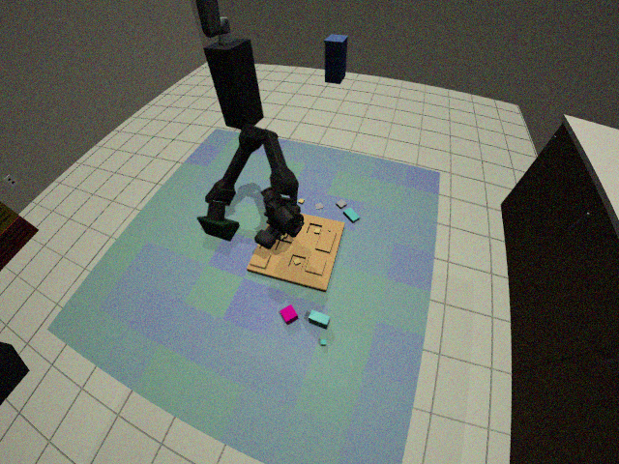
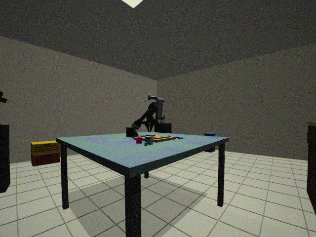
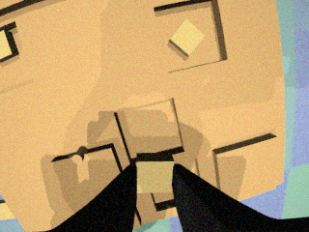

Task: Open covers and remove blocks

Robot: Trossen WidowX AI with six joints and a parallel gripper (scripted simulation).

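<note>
My gripper (image 3: 154, 171) (image 2: 149, 131) is shut on a pale yellow block (image 3: 154, 184), held above the wooden puzzle board (image 3: 53, 53) (image 1: 283, 272) (image 2: 168, 139). An open, empty square well (image 3: 150, 128) shows just beyond the fingertips in the wrist view. Another pale yellow block (image 3: 187, 37) (image 1: 297, 260) sits turned in an open well, and a further one (image 3: 4, 44) (image 1: 317, 230) is in a well at the wrist view's left edge. Wooden covers (image 1: 326, 242) (image 1: 315, 265) lie beside those wells. A small dark knob (image 3: 82, 152) stands left of the fingers. The arm hides part of the board in the top view.
A small yellow piece (image 1: 301, 201), two grey pieces (image 1: 319, 206) (image 1: 341, 203) and a flat teal piece (image 1: 351, 215) (image 2: 179, 138) lie beyond the board. A magenta block (image 1: 288, 313) (image 2: 138, 139), a teal block (image 1: 318, 317) (image 2: 148, 140) and a small teal cube (image 1: 323, 341) lie on the opposite side.
</note>
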